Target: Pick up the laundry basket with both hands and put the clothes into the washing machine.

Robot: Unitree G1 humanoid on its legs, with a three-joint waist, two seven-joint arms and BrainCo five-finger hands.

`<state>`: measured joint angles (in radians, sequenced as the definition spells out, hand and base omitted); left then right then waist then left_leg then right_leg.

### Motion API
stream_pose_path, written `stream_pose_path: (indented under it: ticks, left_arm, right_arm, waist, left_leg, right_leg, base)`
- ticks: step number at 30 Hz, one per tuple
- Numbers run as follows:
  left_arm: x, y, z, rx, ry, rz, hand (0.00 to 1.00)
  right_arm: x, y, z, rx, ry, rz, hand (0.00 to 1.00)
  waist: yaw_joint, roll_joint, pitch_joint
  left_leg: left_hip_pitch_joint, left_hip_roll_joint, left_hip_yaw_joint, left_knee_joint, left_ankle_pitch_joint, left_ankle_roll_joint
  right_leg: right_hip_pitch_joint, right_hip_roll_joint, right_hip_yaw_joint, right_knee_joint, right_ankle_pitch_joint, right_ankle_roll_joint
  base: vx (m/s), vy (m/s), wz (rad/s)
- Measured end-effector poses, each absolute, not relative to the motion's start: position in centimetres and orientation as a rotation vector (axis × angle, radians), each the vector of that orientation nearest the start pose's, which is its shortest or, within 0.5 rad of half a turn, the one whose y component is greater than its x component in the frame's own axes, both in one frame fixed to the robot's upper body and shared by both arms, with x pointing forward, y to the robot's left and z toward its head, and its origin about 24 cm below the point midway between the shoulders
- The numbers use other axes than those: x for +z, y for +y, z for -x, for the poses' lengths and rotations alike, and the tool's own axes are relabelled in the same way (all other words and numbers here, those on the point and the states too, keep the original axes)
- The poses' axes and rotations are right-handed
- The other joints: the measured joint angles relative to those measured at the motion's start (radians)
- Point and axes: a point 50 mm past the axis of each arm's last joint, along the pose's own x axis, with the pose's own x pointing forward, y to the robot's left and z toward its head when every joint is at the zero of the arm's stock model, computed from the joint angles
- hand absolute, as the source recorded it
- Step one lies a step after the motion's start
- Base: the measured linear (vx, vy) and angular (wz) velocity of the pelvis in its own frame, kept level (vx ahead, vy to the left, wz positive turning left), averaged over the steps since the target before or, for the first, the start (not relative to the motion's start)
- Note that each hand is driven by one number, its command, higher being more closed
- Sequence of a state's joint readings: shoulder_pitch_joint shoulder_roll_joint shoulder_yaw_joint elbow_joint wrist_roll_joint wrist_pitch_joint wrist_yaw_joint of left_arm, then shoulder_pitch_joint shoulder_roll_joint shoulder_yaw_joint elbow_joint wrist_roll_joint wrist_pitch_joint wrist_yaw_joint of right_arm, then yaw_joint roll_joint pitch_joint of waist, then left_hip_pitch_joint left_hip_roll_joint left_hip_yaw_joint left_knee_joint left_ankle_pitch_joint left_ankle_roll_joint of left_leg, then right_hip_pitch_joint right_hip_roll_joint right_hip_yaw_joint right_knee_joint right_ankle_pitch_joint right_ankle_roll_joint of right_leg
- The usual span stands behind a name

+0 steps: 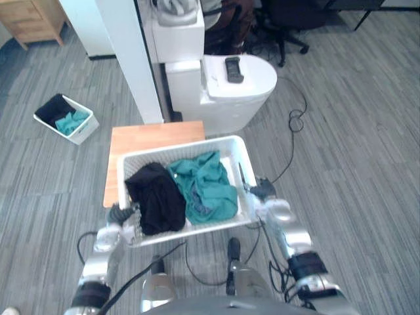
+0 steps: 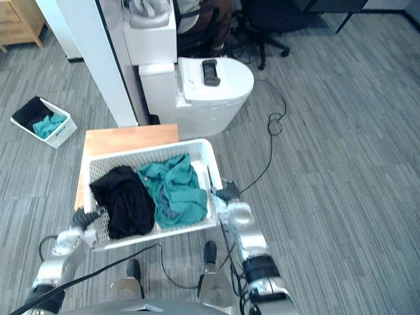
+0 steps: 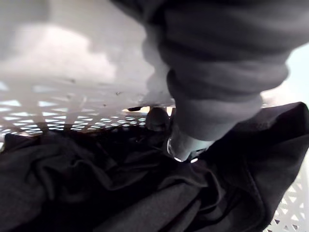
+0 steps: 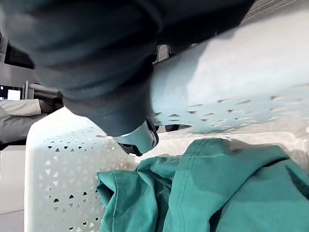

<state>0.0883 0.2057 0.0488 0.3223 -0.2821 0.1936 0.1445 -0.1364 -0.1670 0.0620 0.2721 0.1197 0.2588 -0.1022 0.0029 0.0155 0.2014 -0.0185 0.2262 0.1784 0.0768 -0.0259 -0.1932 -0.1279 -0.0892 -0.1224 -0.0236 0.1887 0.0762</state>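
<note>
Two baskets (image 1: 177, 146) (image 1: 84, 131), one wooden table (image 1: 154, 134), perhaps four garments (image 1: 157, 197) (image 1: 207, 184) (image 1: 52, 108) (image 1: 71, 121).

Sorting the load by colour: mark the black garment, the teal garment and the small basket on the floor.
black garment (image 1: 157, 197): left eye view, middle of the dark heap.
teal garment (image 1: 207, 187): left eye view, centre of its folds.
small basket (image 1: 85, 128): left eye view, its white side wall.
</note>
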Motion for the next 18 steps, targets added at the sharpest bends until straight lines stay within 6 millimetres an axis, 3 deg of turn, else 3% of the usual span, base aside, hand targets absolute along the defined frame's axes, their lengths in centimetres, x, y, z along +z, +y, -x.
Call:
stream_pose_path:
  ticks: [5,6,8,9,11,12,13,14,18]
  left_arm:
    - [-8.7,20.4,-16.1,0.318,0.716,0.165,1.00]
    - [-9.6,20.0,-15.0,0.328,0.764,0.183,1.00]
    - [-10.0,19.7,-14.8,0.324,0.784,0.196,1.00]
    - [-9.9,19.8,-15.0,0.328,0.775,0.197,1.00]
    - [-9.6,20.2,-15.2,0.332,0.760,0.188,1.00]
    - [-9.6,20.1,-15.2,0.334,0.758,0.194,1.00]
    - [-9.9,19.8,-14.5,0.338,0.778,0.206,1.00]
    - [-10.0,19.9,-13.9,0.343,0.787,0.207,1.00]
    - [-9.0,20.2,-13.9,0.352,0.736,0.209,1.00]
  right_arm:
    - [-3.1,-18.8,-24.0,-0.099,0.489,0.053,1.00]
    - [-3.6,-19.0,-23.3,-0.108,0.505,0.031,1.00]
    - [-3.6,-19.2,-23.2,-0.103,0.499,-0.008,1.00]
    - [-3.6,-19.1,-23.2,-0.105,0.494,-0.027,1.00]
    - [-3.3,-18.6,-23.5,-0.100,0.474,-0.063,1.00]
    - [-3.2,-18.6,-23.6,-0.094,0.468,-0.062,1.00]
    - [-3.2,-18.6,-23.6,-0.094,0.470,-0.060,1.00]
    - [-3.3,-18.4,-23.5,-0.086,0.472,-0.059,1.00]
    - [-2.0,-18.0,-23.8,-0.065,0.416,-0.058,1.00]
  waist:
    - [-0.005,0.054,-0.034]
    - [-0.002,0.071,-0.035]
    - [-0.005,0.085,-0.034]
    - [-0.003,0.094,-0.032]
    - [-0.002,0.098,-0.031]
    - [0.007,0.104,-0.024]
    - [0.027,0.108,-0.021]
    - [0.024,0.113,-0.024]
    - [0.018,0.111,-0.027]
  left_leg:
    - [-0.054,0.072,-0.037,0.158,-0.102,0.003]
    - [-0.059,0.088,-0.048,0.226,-0.118,0.049]
    - [-0.143,0.101,-0.069,0.369,-0.085,0.099]
    - [-0.169,0.106,-0.079,0.399,-0.053,0.099]
    - [-0.140,0.094,-0.119,0.368,-0.040,0.049]
    - [-0.145,0.085,-0.137,0.462,-0.079,0.027]
    - [-0.135,0.031,-0.169,0.591,-0.147,0.015]
    - [-0.109,-0.010,-0.181,0.613,-0.195,0.030]
    - [-0.027,-0.052,-0.284,0.424,-0.328,0.065]
  right_leg:
    - [0.042,0.055,-0.027,0.001,-0.041,-0.026]
    - [0.063,0.073,-0.030,0.004,-0.063,-0.055]
    - [0.066,0.076,-0.046,0.014,-0.066,-0.064]
    - [0.066,0.080,-0.056,0.023,-0.068,-0.068]
    - [0.056,0.075,-0.057,0.046,-0.079,-0.090]
    - [0.056,0.077,-0.054,0.057,-0.078,-0.097]
    - [0.057,0.080,-0.023,0.074,-0.074,-0.097]
    - [0.056,0.087,-0.003,0.085,-0.078,-0.098]
    - [-0.035,0.113,0.050,0.135,-0.073,-0.089]
  base:
    - [0.00,-0.030,0.04]
    - [0.04,-0.034,0.10]
    - [-0.01,-0.063,0.21]
    - [-0.07,-0.083,0.23]
    - [-0.05,-0.099,0.06]
    - [-0.08,-0.054,-0.43]
    - [-0.13,0.056,-0.62]
    - [-0.15,0.069,-0.58]
    - [-0.18,0.096,-0.44]
